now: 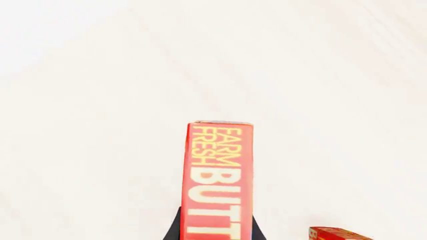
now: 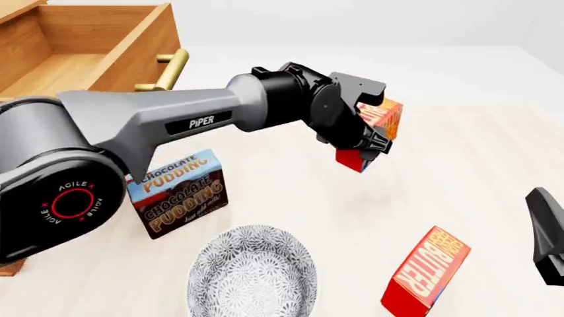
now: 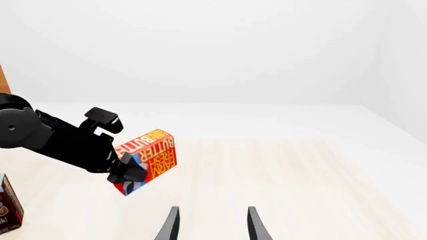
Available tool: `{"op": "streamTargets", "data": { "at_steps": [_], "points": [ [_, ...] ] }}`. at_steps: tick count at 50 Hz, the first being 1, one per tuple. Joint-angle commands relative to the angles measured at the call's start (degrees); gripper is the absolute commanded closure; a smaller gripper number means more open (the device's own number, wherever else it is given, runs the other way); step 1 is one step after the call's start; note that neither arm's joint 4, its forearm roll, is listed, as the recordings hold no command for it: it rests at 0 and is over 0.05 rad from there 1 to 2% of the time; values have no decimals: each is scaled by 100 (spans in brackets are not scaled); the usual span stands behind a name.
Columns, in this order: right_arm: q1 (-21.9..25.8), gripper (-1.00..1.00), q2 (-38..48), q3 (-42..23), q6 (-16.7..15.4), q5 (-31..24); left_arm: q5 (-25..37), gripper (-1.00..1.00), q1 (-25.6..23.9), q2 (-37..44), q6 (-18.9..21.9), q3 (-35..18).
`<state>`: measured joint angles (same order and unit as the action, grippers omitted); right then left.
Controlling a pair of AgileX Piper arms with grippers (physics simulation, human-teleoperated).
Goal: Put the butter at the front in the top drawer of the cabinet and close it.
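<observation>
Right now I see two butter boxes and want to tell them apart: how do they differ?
The held butter is up off the table in the left claw; the other butter rests on the table, untouched. The held butter is farther out over the table; the other butter lies nearer, by the patterned plate and the right claw. Both are red boxes with orange lettered faces.

The left claw hides part of the held butter; the cabinet is cropped.
</observation>
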<state>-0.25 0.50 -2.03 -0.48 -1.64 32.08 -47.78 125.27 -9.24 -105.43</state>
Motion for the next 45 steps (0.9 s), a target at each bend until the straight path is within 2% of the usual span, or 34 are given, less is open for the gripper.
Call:
{"op": "streamTargets", "data": {
  "at_steps": [1,15,25,36,45],
  "points": [
    [7,-100,-40,40,9,1,112,100,180,-738,234,413],
    [5,-100,-40,40,12,2,303,100,648,-1647,533,973],
    [5,-100,-40,40,13,2,514,100,908,-2047,820,1009],
    [5,-100,-40,40,10,2,867,100,1105,-2293,957,897],
    [5,-100,-40,40,13,1,1115,100,1405,-2643,1139,1015]
  ]
}}
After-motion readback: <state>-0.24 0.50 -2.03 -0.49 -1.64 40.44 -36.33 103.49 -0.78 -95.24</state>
